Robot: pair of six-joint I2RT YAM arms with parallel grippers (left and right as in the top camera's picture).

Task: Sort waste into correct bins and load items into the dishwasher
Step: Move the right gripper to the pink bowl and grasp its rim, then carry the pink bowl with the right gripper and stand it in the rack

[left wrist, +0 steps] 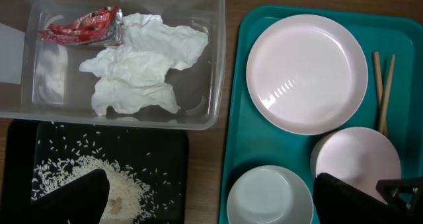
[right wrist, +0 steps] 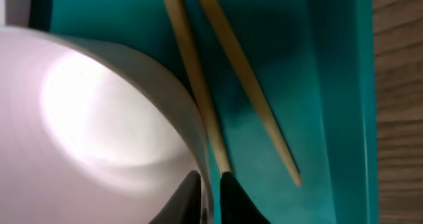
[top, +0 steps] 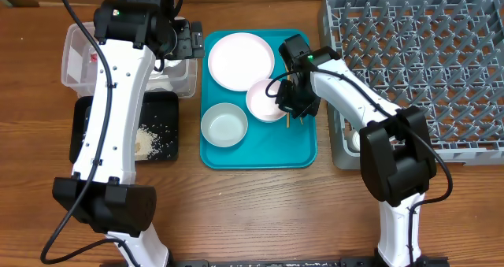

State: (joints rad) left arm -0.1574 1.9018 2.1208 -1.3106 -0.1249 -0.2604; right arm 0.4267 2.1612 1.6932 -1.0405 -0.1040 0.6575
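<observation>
Right gripper [right wrist: 210, 192] pinches the bowl [right wrist: 99, 131] rim, chopsticks [right wrist: 192, 72] just outboard, long axis running away from the fingertips (left gripper [left wrist: 215, 201] spread, farther off).

The wrapper [left wrist: 82, 24] is showing red, napkins [left wrist: 142, 65] white, plate [left wrist: 306, 72] pale pink, serving tray [left wrist: 238, 138] teal, chopsticks [right wrist: 195, 78] tan, latticed rack [top: 417, 54] grey.

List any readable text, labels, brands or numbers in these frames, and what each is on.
None legible.
Red wrapper in the clear tub: pale print, too blurred to read.
Plate, white bowl, pinkish bowl, chopsticks, teal tray, grey dish rack: no markings visible.
</observation>
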